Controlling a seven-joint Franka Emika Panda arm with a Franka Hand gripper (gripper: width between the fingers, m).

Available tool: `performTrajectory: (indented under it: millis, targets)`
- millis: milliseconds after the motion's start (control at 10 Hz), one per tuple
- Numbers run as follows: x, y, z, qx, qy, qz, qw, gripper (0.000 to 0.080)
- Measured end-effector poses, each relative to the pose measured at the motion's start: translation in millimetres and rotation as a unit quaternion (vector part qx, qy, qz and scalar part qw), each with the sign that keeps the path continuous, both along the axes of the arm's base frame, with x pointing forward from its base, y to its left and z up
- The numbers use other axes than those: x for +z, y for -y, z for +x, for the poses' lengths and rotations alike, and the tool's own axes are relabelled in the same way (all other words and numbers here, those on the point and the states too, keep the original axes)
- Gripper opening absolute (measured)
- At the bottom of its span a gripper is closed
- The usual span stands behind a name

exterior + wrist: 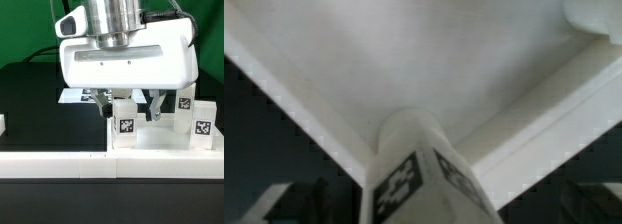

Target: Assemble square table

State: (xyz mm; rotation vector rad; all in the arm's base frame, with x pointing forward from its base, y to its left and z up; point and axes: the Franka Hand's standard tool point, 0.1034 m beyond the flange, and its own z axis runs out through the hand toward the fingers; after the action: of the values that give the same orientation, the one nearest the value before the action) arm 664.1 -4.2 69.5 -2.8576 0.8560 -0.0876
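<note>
Claw [128,104] open above upright leg [125,122] on tabletop [160,140], near low wall [60,160].

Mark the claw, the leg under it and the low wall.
claw [128,103], exterior view, between its fingertips.
leg [416,170], wrist view, on its tagged side.
low wall [55,160], exterior view, on its top face.

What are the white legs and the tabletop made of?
Legs: probably hard plastic; plain matte white, crisp moulded edges, with what look like printed black-and-white tag stickers. Tabletop: likely the same plastic; smooth white with a soft sheen and a raised rim.
</note>
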Motion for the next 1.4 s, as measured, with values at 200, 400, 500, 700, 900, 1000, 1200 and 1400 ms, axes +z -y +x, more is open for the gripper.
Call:
performTrajectory:
  millis: [200,400,500,700,900,1000,1200,1400]
  targets:
    - [2.6,2.9,6.2,0.129,0.031,-0.041,0.99,0.0649]
    - [7.6,6.2,14.1,0.271,0.057,-0.081,0.958,0.0649]
    - [8.0,6.6,14.9,0.275,0.06,-0.081,0.956,0.0649]
    - [7.7,6.4,14.8,0.265,0.059,-0.08,0.959,0.0503]
    - [7.6,7.2,14.7,0.229,0.056,-0.076,0.969,0.031]
    - [7.5,8.8,14.6,0.188,0.052,-0.071,0.978,0.0288]
    - [7.0,10.9,14.0,0.123,0.047,-0.064,0.989,0.0288]
    - [6.4,14.5,11.3,-0.017,0.035,-0.052,0.998,0.0288]
